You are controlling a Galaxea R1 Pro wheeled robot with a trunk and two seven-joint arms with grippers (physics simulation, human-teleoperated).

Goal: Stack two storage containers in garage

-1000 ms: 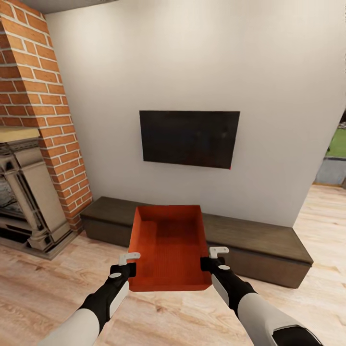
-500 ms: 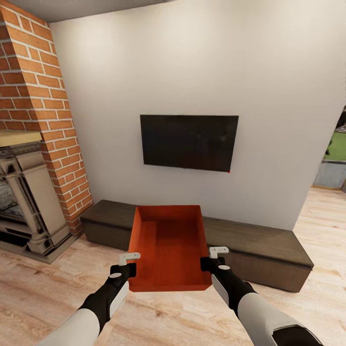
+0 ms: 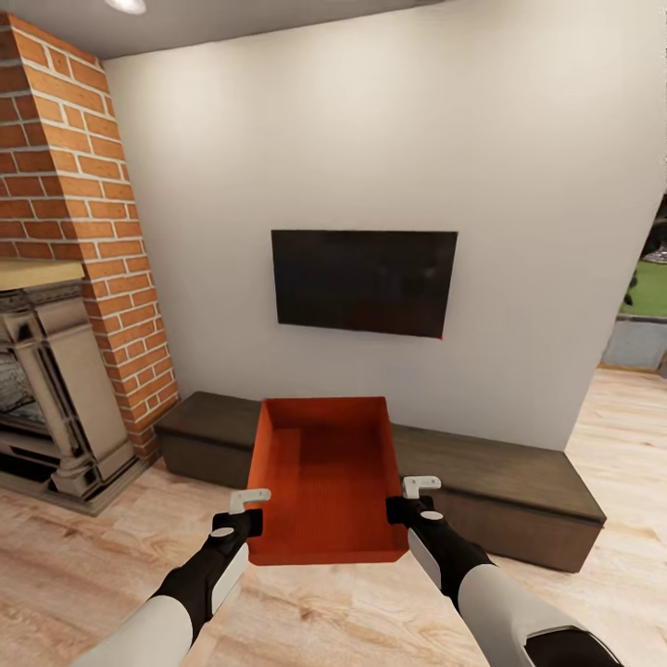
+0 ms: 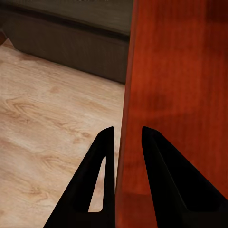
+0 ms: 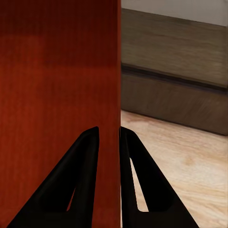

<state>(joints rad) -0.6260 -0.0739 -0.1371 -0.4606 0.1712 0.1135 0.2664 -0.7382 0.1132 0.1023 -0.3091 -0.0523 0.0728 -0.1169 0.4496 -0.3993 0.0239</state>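
The left gripper [image 4: 124, 142] pinches one long side wall of the orange-red open-top rectangular container [image 3: 326, 477], and the right gripper [image 5: 109, 142] is clamped on the opposite wall. The box hangs level between them above the light wood-plank floor [image 3: 83, 547], before the long dark low bench [image 3: 519, 482]. Its smooth, stiff, probably light walls look slippery, so matched grips at the rim seem wise.
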